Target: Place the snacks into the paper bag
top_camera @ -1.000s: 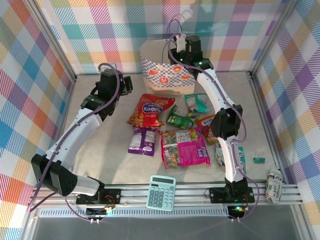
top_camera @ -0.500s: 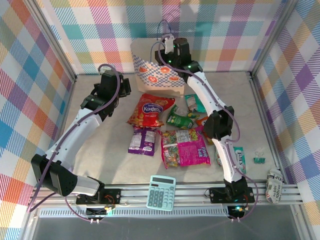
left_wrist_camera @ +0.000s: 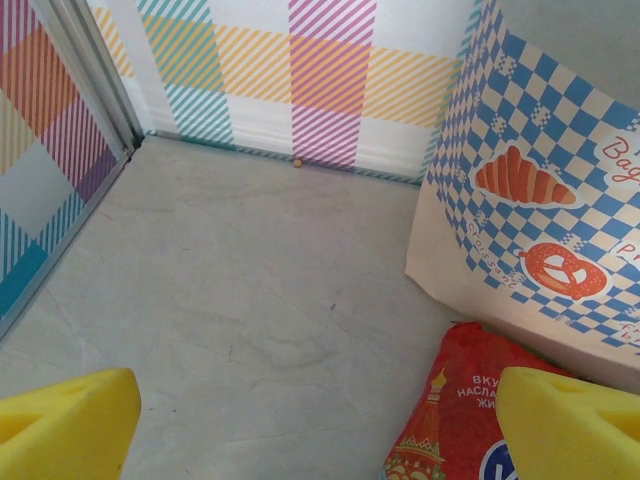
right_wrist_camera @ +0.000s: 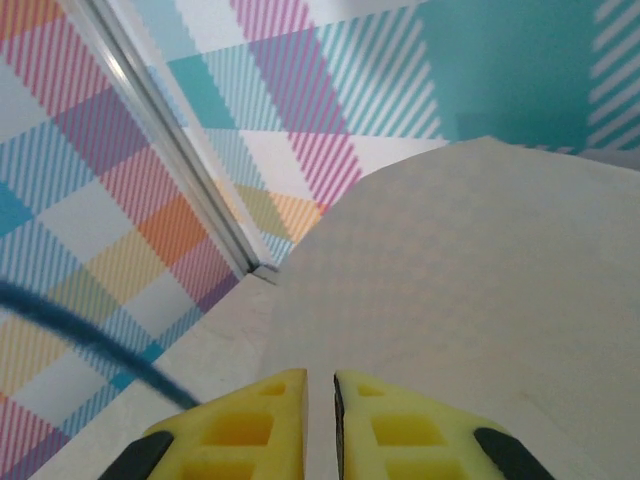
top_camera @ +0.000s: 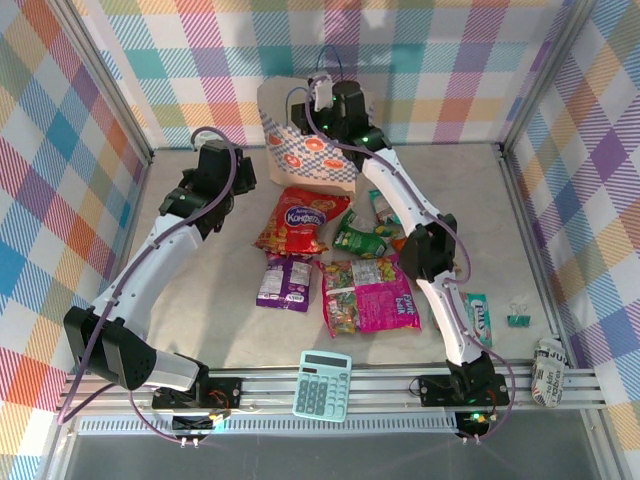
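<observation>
The paper bag (top_camera: pixel 300 158) stands at the back of the table, leaning left. My right gripper (top_camera: pixel 316 110) is at its top rim, shut on the paper; in the right wrist view its tips (right_wrist_camera: pixel 320 385) are nearly together against the beige bag (right_wrist_camera: pixel 480 290), with a blue cord handle (right_wrist_camera: pixel 90 340) to the left. My left gripper (top_camera: pixel 240 172) hovers open left of the bag. Its yellow fingers (left_wrist_camera: pixel 65 425) span bare table, with the red-orange packet (left_wrist_camera: pixel 450 425) and the bag (left_wrist_camera: pixel 530 200) to the right. The snacks lie in the middle: red-orange (top_camera: pixel 300 220), purple (top_camera: pixel 287 282), magenta (top_camera: pixel 368 295), green (top_camera: pixel 360 240).
A teal packet (top_camera: pixel 478 320) lies right of the right arm. A pale teal calculator (top_camera: pixel 323 385) sits on the front rail. A green binder clip (top_camera: pixel 517 320) and a crumpled paper (top_camera: pixel 550 370) lie at the right. Checked walls enclose the table.
My right gripper has moved left along the back, and the paper bag has shifted and tipped left with it. The left arm has barely moved.
</observation>
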